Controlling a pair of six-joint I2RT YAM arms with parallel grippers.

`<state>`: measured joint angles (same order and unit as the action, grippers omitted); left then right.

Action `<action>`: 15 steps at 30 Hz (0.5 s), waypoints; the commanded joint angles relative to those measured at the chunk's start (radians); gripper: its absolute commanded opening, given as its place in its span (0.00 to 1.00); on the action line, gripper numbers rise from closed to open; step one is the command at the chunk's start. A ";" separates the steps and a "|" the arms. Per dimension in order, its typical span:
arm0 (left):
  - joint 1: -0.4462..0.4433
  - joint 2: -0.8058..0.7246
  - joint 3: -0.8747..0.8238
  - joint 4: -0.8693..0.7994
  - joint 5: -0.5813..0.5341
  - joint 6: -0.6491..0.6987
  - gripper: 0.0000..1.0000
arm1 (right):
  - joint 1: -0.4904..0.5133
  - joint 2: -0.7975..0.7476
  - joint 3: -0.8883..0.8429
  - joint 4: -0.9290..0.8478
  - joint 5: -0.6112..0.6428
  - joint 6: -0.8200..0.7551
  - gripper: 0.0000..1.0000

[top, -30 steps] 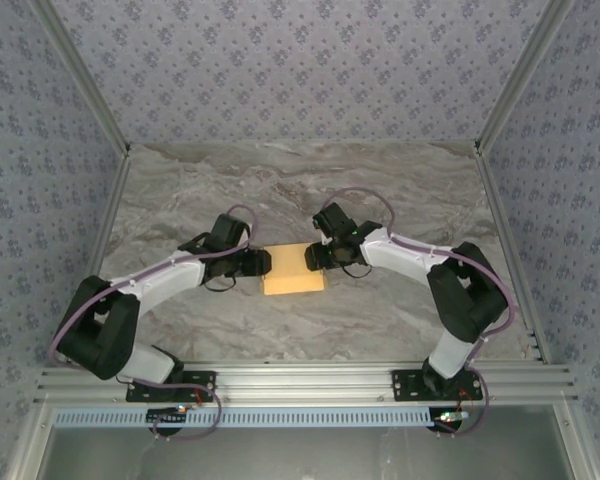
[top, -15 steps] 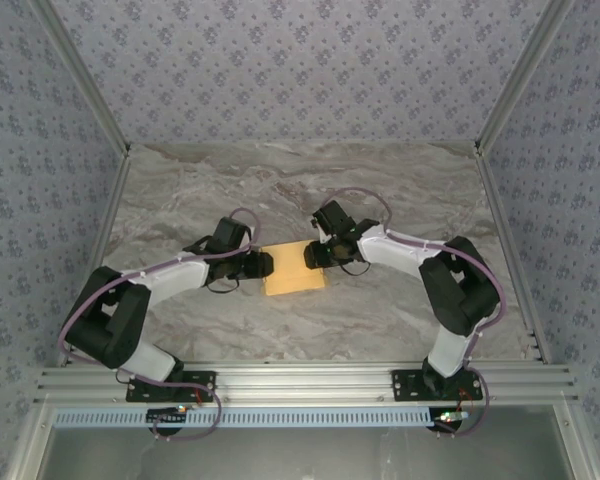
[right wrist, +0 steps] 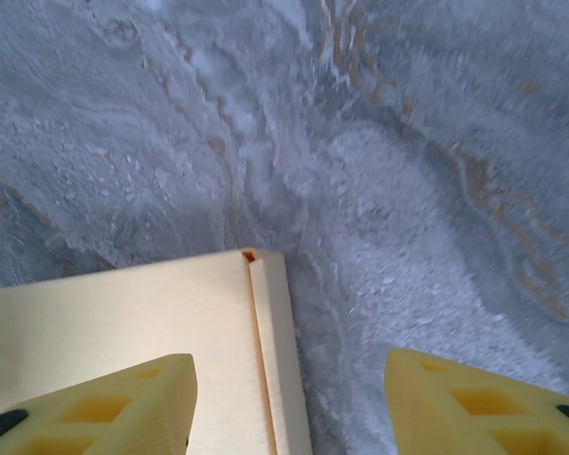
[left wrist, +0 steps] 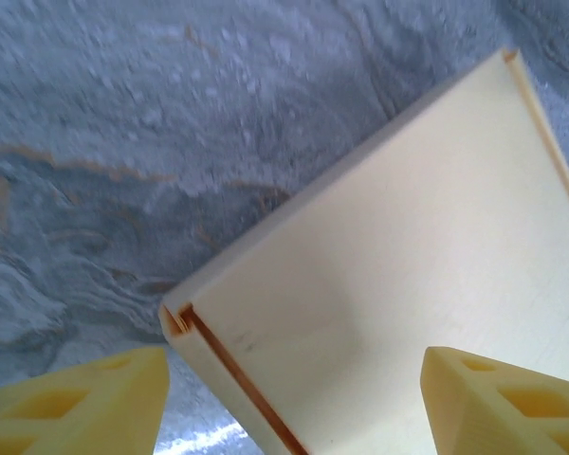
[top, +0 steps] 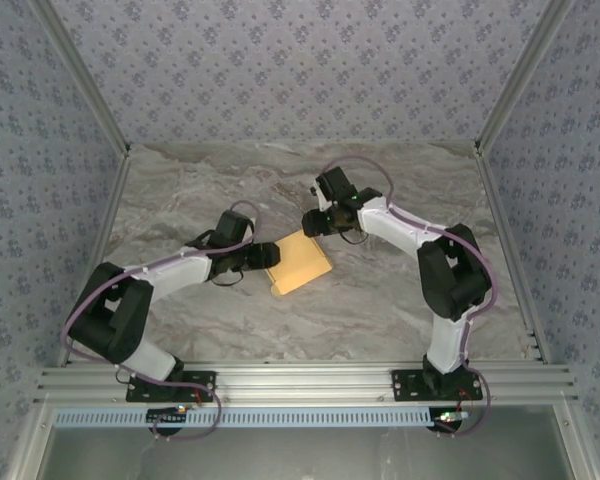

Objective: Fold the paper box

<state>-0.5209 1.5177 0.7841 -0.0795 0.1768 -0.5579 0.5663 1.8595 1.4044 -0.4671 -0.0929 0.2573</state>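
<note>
The paper box [top: 300, 263] is a flat yellow-orange rectangular box lying at a slant on the marble table, mid-centre. My left gripper [top: 267, 255] is at its left edge. In the left wrist view the box [left wrist: 389, 275] reaches between the open jaws of the left gripper [left wrist: 294, 408], one corner with a folded side seam showing and neither finger pressing it. My right gripper [top: 313, 222] sits at the box's far corner. In the right wrist view the right gripper [right wrist: 289, 408] is open, its left finger above the box [right wrist: 123, 322] and its right finger above bare table.
The marble tabletop [top: 180, 200] is bounded by patterned walls at the left, right and back. An aluminium rail [top: 300, 380] with the arm bases runs along the near edge.
The box has turned from square-on to a slant. The right gripper has moved toward the far side and the left gripper has nudged rightward against the box's left edge.
</note>
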 commanded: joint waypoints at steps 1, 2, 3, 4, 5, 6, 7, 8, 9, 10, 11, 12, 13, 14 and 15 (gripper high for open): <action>0.002 -0.073 0.042 -0.042 -0.095 0.057 0.73 | -0.004 -0.075 0.021 -0.084 0.015 -0.086 0.57; 0.004 -0.082 0.048 -0.049 -0.104 0.075 0.74 | -0.003 -0.099 0.005 -0.082 0.016 -0.091 0.57; 0.008 -0.087 0.056 -0.057 -0.104 0.089 0.75 | -0.002 -0.124 -0.022 -0.078 0.014 -0.090 0.57; 0.015 -0.084 0.065 -0.064 -0.100 0.098 0.75 | -0.002 -0.146 -0.046 -0.073 0.012 -0.087 0.58; 0.023 -0.077 0.078 -0.070 -0.082 0.110 0.75 | -0.001 -0.170 -0.074 -0.072 0.003 -0.083 0.58; 0.030 -0.062 0.096 -0.077 -0.060 0.123 0.75 | 0.000 -0.195 -0.106 -0.072 -0.005 -0.079 0.58; 0.034 -0.047 0.110 -0.082 -0.040 0.136 0.75 | 0.000 -0.216 -0.133 -0.071 -0.018 -0.074 0.58; 0.041 -0.023 0.133 -0.089 -0.009 0.153 0.75 | 0.001 -0.241 -0.166 -0.069 -0.045 -0.069 0.58; 0.046 0.011 0.162 -0.102 0.030 0.174 0.76 | 0.002 -0.266 -0.199 -0.062 -0.076 -0.060 0.59; 0.048 0.045 0.192 -0.120 0.062 0.190 0.76 | 0.004 -0.285 -0.241 -0.054 -0.109 -0.055 0.59; 0.050 0.093 0.233 -0.145 0.094 0.210 0.75 | 0.009 -0.306 -0.276 -0.047 -0.142 -0.048 0.59; 0.050 0.139 0.271 -0.164 0.126 0.227 0.74 | 0.013 -0.323 -0.304 -0.043 -0.173 -0.046 0.59; 0.050 0.172 0.297 -0.174 0.147 0.239 0.74 | 0.019 -0.334 -0.327 -0.043 -0.196 -0.044 0.59; 0.050 0.205 0.322 -0.182 0.164 0.253 0.74 | 0.027 -0.342 -0.349 -0.045 -0.217 -0.041 0.59; 0.052 0.232 0.344 -0.189 0.177 0.265 0.73 | 0.038 -0.348 -0.373 -0.043 -0.227 -0.035 0.59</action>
<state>-0.4721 1.6886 1.0710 -0.1894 0.2516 -0.3695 0.5793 1.5337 1.0847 -0.4950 -0.2214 0.2058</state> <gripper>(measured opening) 0.737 0.592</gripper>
